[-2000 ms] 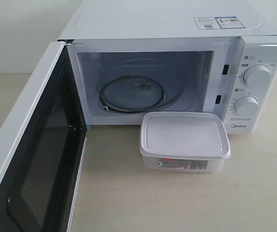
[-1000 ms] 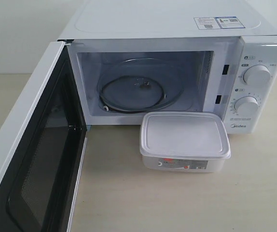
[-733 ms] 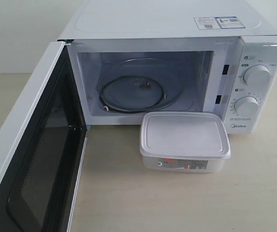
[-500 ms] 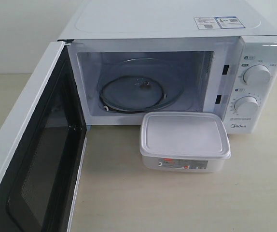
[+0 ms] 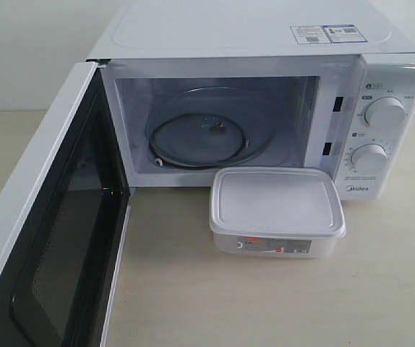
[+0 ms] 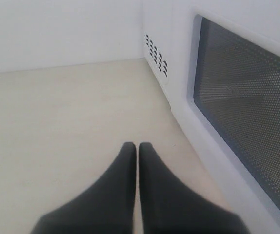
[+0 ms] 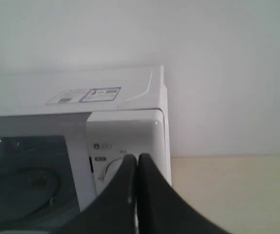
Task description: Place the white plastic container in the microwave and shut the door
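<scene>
The white plastic container (image 5: 276, 211), lid on and red-and-white label facing front, sits on the table just before the microwave (image 5: 251, 43), toward its right half. The door (image 5: 45, 231) stands wide open to the left, showing the glass turntable (image 5: 204, 137) in the empty cavity. Neither gripper shows in the exterior view. My left gripper (image 6: 137, 145) is shut with nothing in it, low over the table beside the door's outer window (image 6: 250, 112). Also shut and empty, my right gripper (image 7: 137, 157) points at the microwave's dial panel (image 7: 123, 151).
Two round dials (image 5: 382, 112) sit on the microwave's right panel. Beige tabletop (image 5: 265, 303) runs in front of the container and to the right. A pale wall stands behind. Vent holes (image 6: 157, 54) mark the microwave's side near my left gripper.
</scene>
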`<move>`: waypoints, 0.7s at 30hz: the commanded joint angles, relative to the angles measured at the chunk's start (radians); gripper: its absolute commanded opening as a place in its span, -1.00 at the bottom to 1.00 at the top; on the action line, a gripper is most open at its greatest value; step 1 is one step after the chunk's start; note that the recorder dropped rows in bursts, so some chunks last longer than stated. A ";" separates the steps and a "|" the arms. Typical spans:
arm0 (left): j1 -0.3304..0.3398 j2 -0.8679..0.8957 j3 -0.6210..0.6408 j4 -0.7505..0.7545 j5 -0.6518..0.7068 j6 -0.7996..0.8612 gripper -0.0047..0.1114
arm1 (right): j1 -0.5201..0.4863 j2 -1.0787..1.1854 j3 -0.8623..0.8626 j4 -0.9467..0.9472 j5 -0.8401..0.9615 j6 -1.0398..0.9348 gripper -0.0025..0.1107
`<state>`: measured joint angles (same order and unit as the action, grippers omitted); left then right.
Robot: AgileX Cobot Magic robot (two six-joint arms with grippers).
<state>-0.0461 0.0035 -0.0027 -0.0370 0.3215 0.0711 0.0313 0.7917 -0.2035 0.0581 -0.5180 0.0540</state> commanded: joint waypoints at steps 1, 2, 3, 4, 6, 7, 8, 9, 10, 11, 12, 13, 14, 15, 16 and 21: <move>0.003 -0.003 0.003 -0.003 -0.014 0.005 -0.85 | -0.002 -0.001 0.050 -0.043 -0.052 0.000 -0.96; 0.003 -0.003 0.003 -0.003 -0.014 0.005 -0.85 | -0.002 -0.001 0.067 -0.058 -0.080 0.000 -0.96; 0.003 -0.003 0.003 -0.003 -0.014 0.005 -0.85 | -0.002 -0.001 0.085 -0.072 -0.106 0.000 -0.96; 0.003 -0.003 0.003 -0.003 -0.014 0.005 -0.85 | -0.002 -0.001 0.103 -0.077 -0.128 0.000 -0.96; 0.003 -0.003 0.003 -0.003 -0.014 0.005 -0.85 | -0.002 -0.001 0.134 -0.081 -0.152 0.000 -0.96; 0.003 -0.003 0.003 -0.003 -0.014 0.005 -0.85 | -0.002 -0.001 0.145 -0.081 -0.163 0.000 -0.96; 0.003 -0.003 0.003 -0.003 -0.014 0.005 -0.85 | -0.002 0.001 0.157 -0.081 -0.173 0.000 -0.96; 0.003 -0.003 0.003 -0.003 -0.014 0.005 -0.85 | -0.002 0.003 0.169 -0.081 -0.185 0.000 -0.96; 0.003 -0.003 0.003 -0.003 -0.014 0.005 -0.85 | -0.002 0.011 0.176 -0.081 -0.203 0.000 -0.96; 0.003 -0.003 0.003 -0.003 -0.014 0.005 -0.85 | -0.002 0.023 0.182 -0.081 -0.222 0.000 -0.96; 0.003 -0.003 0.003 -0.003 -0.014 0.005 -0.85 | -0.002 0.042 0.184 -0.081 -0.235 0.000 -0.96; 0.003 -0.003 0.003 -0.003 -0.014 0.005 -0.85 | -0.002 0.067 0.181 -0.081 -0.251 0.000 -0.96; 0.003 -0.003 0.003 -0.003 -0.014 0.005 -0.85 | -0.002 0.096 0.181 -0.081 -0.279 0.000 -0.96; 0.003 -0.003 0.003 -0.003 -0.014 0.005 -0.85 | -0.002 0.131 0.181 -0.081 -0.310 0.000 -0.96; 0.003 -0.003 0.003 -0.003 -0.014 0.005 -0.85 | -0.002 0.169 0.181 -0.081 -0.340 0.000 -0.96; 0.003 -0.003 0.003 -0.003 -0.014 0.005 -0.85 | -0.002 0.365 0.181 -0.086 -0.495 0.000 -0.96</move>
<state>-0.0461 0.0035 -0.0027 -0.0370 0.3215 0.0711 0.0313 1.0600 -0.0266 -0.0178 -0.9157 0.0558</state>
